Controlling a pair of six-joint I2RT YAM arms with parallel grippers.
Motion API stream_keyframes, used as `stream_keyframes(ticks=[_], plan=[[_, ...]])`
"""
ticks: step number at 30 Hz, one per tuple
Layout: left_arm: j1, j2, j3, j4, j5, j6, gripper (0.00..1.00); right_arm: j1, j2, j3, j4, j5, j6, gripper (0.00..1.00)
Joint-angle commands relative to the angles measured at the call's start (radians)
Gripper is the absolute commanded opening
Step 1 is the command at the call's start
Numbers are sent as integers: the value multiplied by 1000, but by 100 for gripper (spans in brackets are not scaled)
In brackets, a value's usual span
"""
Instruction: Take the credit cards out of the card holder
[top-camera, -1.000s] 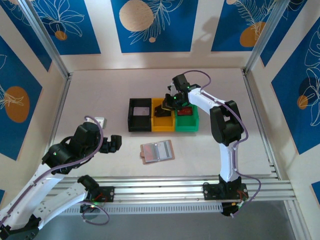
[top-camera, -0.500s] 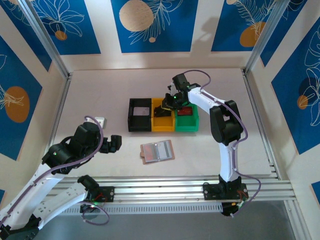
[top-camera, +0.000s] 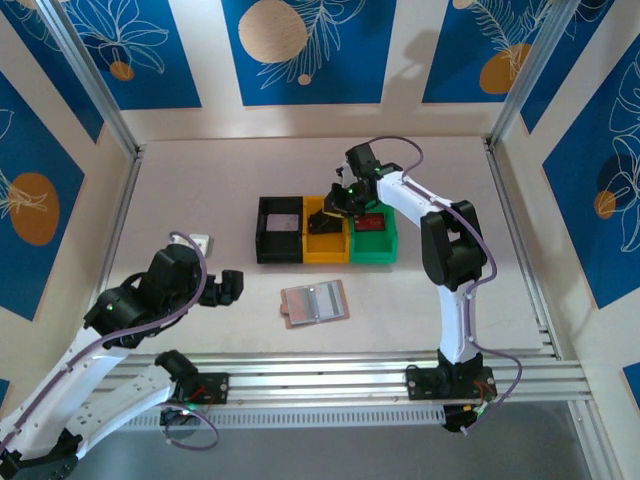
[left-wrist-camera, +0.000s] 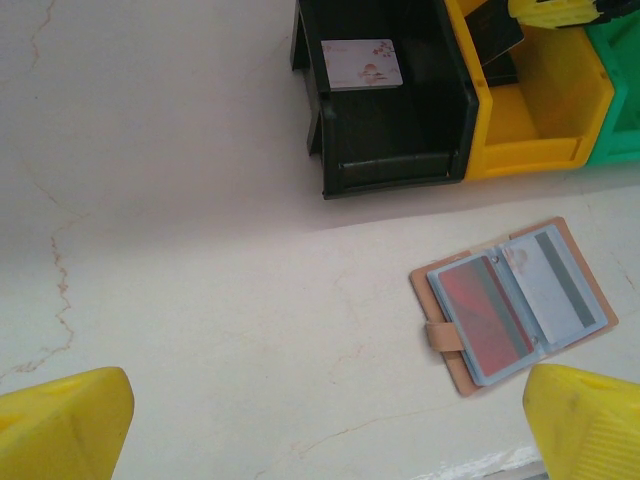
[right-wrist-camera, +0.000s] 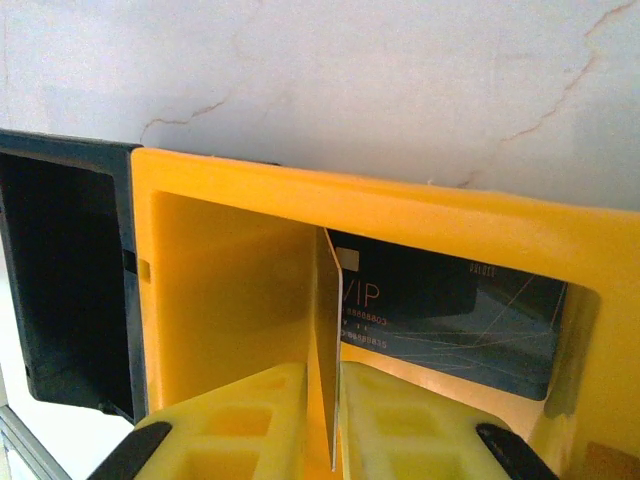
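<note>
While my right arm reaches out across the pale table (top-camera: 200, 180), the largest things on it are three bins in a row: the yellow bin (top-camera: 326, 252) in the middle, the black bin (top-camera: 280, 256) touching its left side and the green bin (top-camera: 373, 254) touching its right. My right gripper (top-camera: 336, 206) hangs over the far half of the yellow bin with its tips dipped inside. In my right wrist view my fingers (right-wrist-camera: 235, 425) stand a narrow slit apart with a thin yellowish sheet (right-wrist-camera: 328, 340) edge-on between them, and I cannot tell whether they pinch it or only flank it. My left gripper (top-camera: 232, 287) sits well to the near left of the yellow bin, over bare table, its jaws spread wide with nothing between them. The card holder (top-camera: 315, 302) lies flat and open on the table, near the yellow bin's front wall but apart from it, its snap tab (left-wrist-camera: 440, 335) sticking out from its left edge. A dark credit card (right-wrist-camera: 450, 320) printed VIP lies flat on the yellow bin's floor. A pale credit card (left-wrist-camera: 361, 63) lies in the black bin and a red credit card (top-camera: 372, 222) in the green bin. Two more sit in the holder's grey-blue pockets: a red-faced card (left-wrist-camera: 487, 318) on the tab side and a pale striped card (left-wrist-camera: 555, 290) beside it. A small white thing (top-camera: 203, 243) lies well left of the yellow bin, beyond the black one
</note>
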Motion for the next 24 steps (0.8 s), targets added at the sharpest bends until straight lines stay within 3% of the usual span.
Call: stream_keyframes(ticks=[1, 10, 15, 24], plan=[[12, -1, -6, 9, 0, 7, 100, -7, 10, 41, -42, 8, -23, 17], [12, -1, -6, 9, 2, 7, 100, -11, -23, 79, -87, 23, -32, 18], [12, 3, -8, 10, 4, 7, 100, -5, -131, 60, -101, 22, -29, 18], [13, 65, -3, 1, 21, 1, 100, 87, -501, -304, 8, 36, -2, 18]])
